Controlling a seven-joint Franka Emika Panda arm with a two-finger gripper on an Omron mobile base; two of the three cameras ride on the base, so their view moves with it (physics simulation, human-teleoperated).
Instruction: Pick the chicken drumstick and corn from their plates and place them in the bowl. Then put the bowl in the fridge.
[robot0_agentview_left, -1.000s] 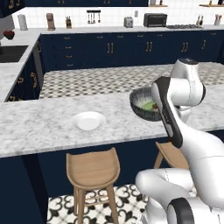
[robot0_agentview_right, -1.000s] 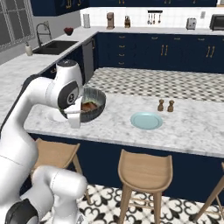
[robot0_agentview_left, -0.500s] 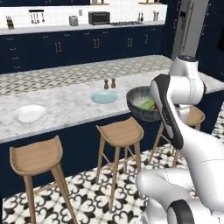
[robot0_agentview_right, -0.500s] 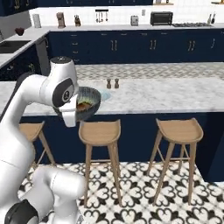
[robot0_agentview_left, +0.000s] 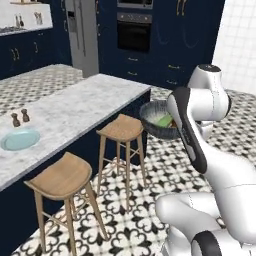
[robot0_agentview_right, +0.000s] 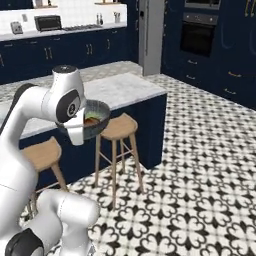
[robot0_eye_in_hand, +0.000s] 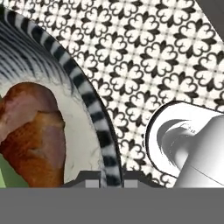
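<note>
View swung fridgeward (robot0_agentview_left: 82, 35), claw (robot0_eye_in_hand: 105, 177) apparently gripping bowl (robot0_agentview_left: 156, 120)

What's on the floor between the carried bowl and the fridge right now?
In the left base view, the dark grey speckled bowl is separated from the tall grey steel fridge by the marble counter's end and bare patterned floor.

1 bowl (robot0_agentview_left: 159, 120), 1 drumstick (robot0_eye_in_hand: 33, 131), prob 1 corn (robot0_agentview_left: 164, 120), 2 stools (robot0_agentview_left: 62, 176), 1 plate (robot0_agentview_left: 20, 138), 2 shakers (robot0_agentview_left: 20, 118).

A home kitchen was shown. Navy cabinets (robot0_agentview_left: 165, 30), a built-in oven (robot0_agentview_left: 133, 31), a steel fridge (robot0_agentview_left: 82, 35), a marble counter (robot0_agentview_left: 75, 107) with wooden stools (robot0_agentview_left: 122, 131), and patterned floor tiles (robot0_agentview_right: 200, 165) identified it.
</note>
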